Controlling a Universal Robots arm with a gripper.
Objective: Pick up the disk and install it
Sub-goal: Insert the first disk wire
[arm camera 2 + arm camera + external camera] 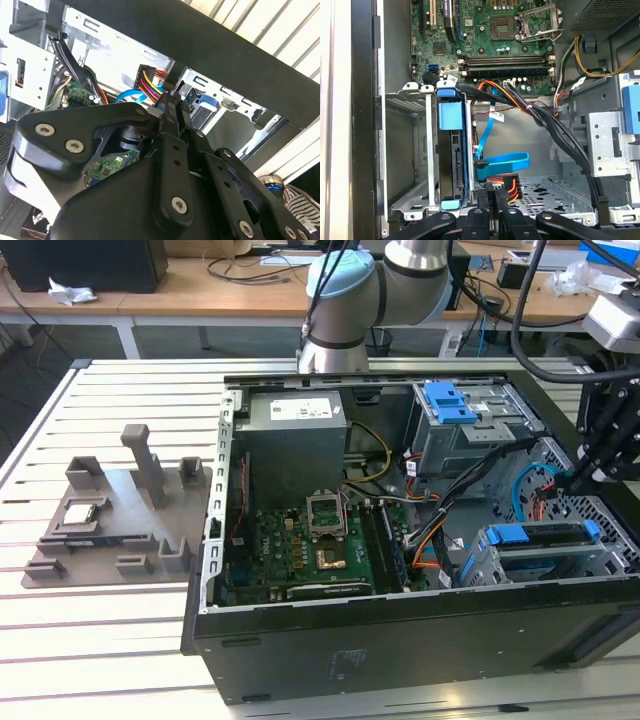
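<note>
Slatted counter (120, 640), open computer case (400, 630); disk (451, 150) sits caged, pincer (492, 197) closed empty by cables; judged near seating; next needs clearance.

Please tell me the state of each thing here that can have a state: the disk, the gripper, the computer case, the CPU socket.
Disk: seated on edge in the drive cage.
Gripper: inside the case by the cage, holding nothing visible.
Computer case: lying on its side, side panel off.
CPU socket: open, empty.
</note>
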